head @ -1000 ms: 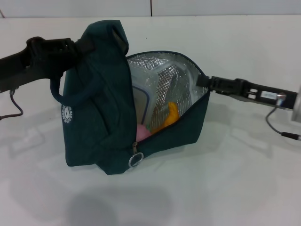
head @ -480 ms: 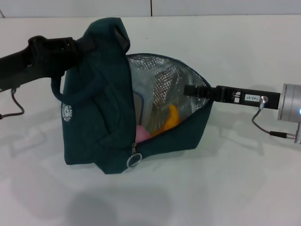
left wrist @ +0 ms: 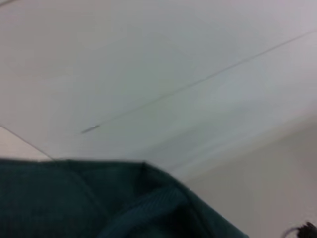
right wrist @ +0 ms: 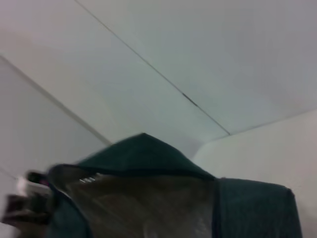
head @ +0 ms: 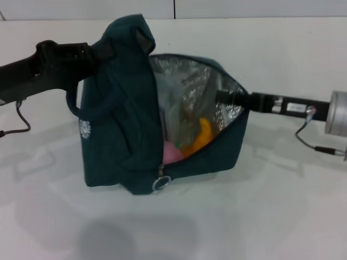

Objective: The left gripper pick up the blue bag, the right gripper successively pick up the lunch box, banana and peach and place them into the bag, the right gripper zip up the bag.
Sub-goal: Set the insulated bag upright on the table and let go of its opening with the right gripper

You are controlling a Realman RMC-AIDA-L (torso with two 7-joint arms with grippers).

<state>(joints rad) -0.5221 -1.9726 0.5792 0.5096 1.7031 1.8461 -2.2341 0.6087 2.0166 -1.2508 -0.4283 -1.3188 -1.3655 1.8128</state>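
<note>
The blue bag [head: 119, 124] stands on the white table with its mouth open toward the right, showing silver foil lining [head: 190, 86]. My left gripper [head: 93, 52] is shut on the bag's top by the handles and holds it up; teal fabric [left wrist: 99, 203] fills the near part of the left wrist view. Inside lie the banana [head: 201, 135] and the peach [head: 172, 153], with the clear lunch box [head: 172, 115] dimly seen behind them. My right gripper [head: 222, 97] reaches in from the right, its tip at the right rim of the opening. The ring zip pull [head: 160, 183] hangs at the front bottom corner.
The white table [head: 260, 206] spreads around the bag. A cable [head: 312, 141] trails from the right arm, another [head: 19, 122] from the left. The right wrist view looks over the bag's rim [right wrist: 143, 148] and foil lining [right wrist: 143, 208].
The right gripper has moved slightly left at the rim of the bag's opening. The bag, with the left gripper, has shifted a little to the right.
</note>
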